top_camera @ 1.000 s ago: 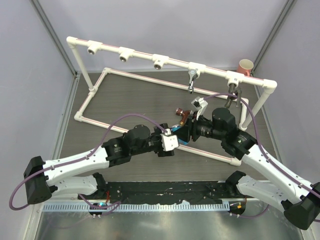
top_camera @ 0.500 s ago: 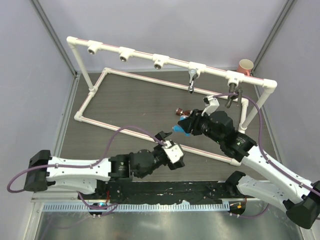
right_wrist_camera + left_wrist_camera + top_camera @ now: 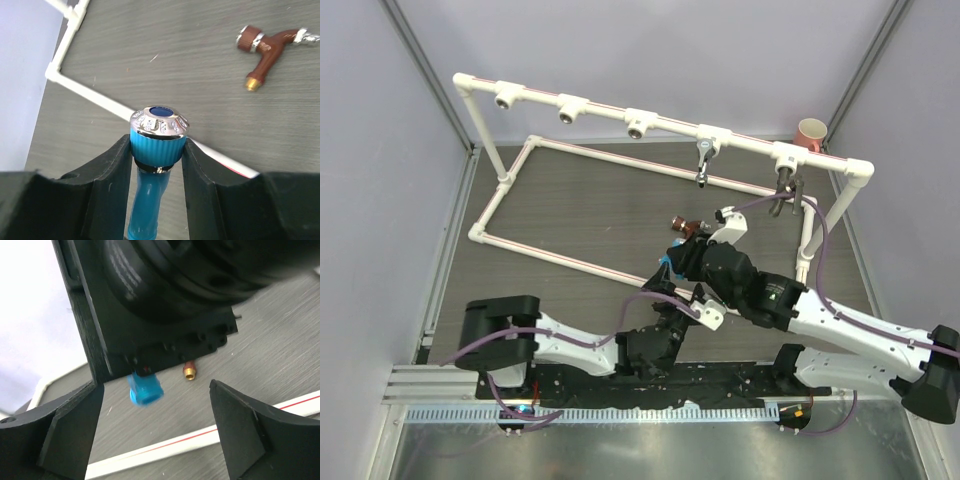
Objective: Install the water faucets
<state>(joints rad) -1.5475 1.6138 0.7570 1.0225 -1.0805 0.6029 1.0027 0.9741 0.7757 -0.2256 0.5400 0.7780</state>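
My right fingers (image 3: 107, 175) clenched on blue faucet (image 3: 157, 132), pinching ribbed plastic handle from both sides; chrome cap with studded rim, glossy blue spout. Held off dark wood-grain counter (image 3: 150, 45). Beyond it copper faucet (image 3: 270, 47), red-brown, brass threaded tip, lies flat on counter. My left fingers (image 3: 70, 435) spread wide, holding nothing; blue faucet ahead between them, untouched.

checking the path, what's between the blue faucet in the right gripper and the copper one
Only bare table between the blue faucet and copper faucet, shown in the right wrist view.
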